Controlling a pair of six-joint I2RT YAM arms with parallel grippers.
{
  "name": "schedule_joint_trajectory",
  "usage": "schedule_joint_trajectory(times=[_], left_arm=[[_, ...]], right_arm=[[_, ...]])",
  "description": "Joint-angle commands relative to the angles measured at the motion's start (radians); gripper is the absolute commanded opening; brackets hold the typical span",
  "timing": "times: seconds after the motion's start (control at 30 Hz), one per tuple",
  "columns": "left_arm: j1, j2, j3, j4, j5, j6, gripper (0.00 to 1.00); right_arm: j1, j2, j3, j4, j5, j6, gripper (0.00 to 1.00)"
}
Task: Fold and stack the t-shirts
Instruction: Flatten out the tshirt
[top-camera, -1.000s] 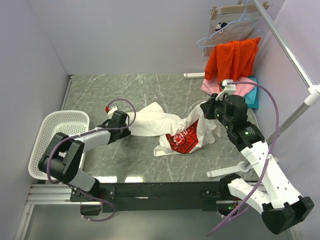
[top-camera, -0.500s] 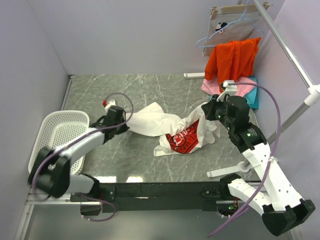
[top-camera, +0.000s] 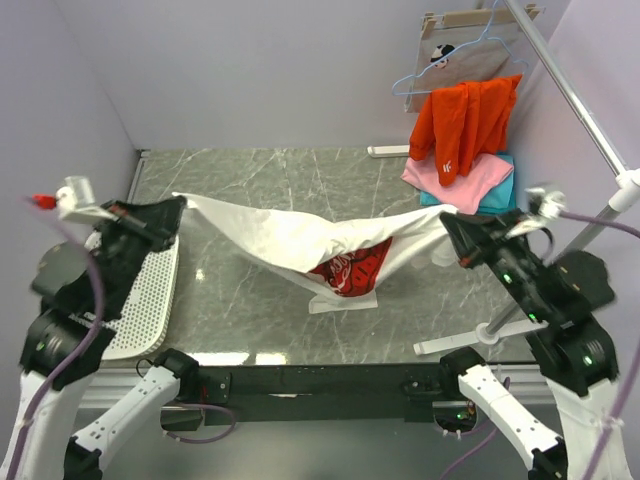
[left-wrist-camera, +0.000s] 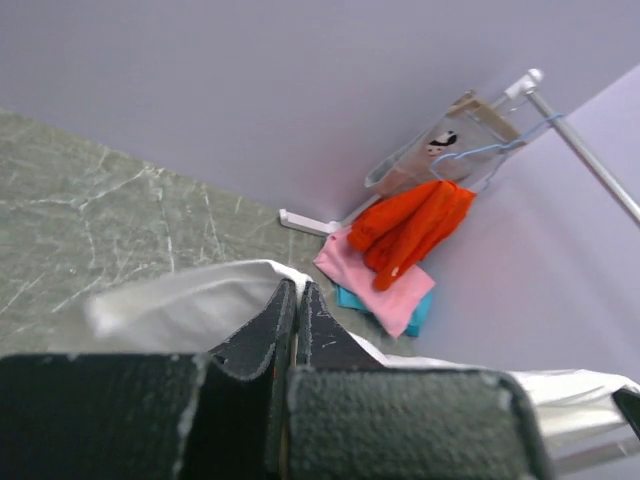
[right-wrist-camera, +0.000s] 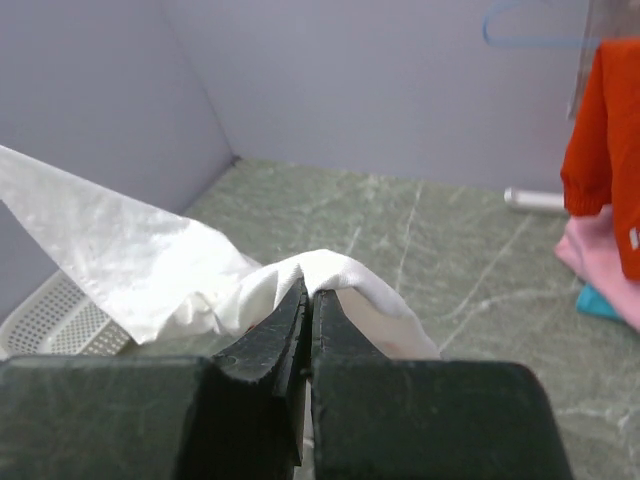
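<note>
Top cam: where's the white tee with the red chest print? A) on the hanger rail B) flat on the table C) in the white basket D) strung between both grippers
D: the white cloth t-shirt with the red print spans from the left gripper to the right gripper, each shut on one end, its middle sagging low.

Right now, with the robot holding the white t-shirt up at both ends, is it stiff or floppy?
Probably floppy: the white t-shirt sags in the middle between the two pairs of jaws, its red print drooping low. Likely light, since thin pinches hold it. It would probably crumple if released.
</note>
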Motion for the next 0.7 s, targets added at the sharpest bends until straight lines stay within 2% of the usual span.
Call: schedule_joint_trajectory(times=[0.0,0.13,0.43,0.6,0.67], left_arm=[[-0.003,-0.056,0.109,-0.118,0.051,0.018,0.01],[-0.003,-0.08,0.251,-0.146,0.103,0.038,0.01],[-0.001,-0.082,0.405,-0.169,0.129,0.07,0.01],[-0.001,-0.074,0.326,-0.175,0.054,0.064,0.01],[-0.001,-0.074,0.223,-0.132,-0.004,0.059,0.01]], right_arm=[[-0.005,-0.065,0.108,-0.014,-0.033,-0.04,0.0],[-0.005,-0.084,0.221,-0.027,-0.043,-0.066,0.0],[-0.006,-0.059,0.372,0.006,-0.143,-0.067,0.0],[-0.006,-0.038,0.244,0.073,-0.093,-0.061,0.0],[-0.006,0.007,0.185,0.098,-0.045,-0.063,0.0]])
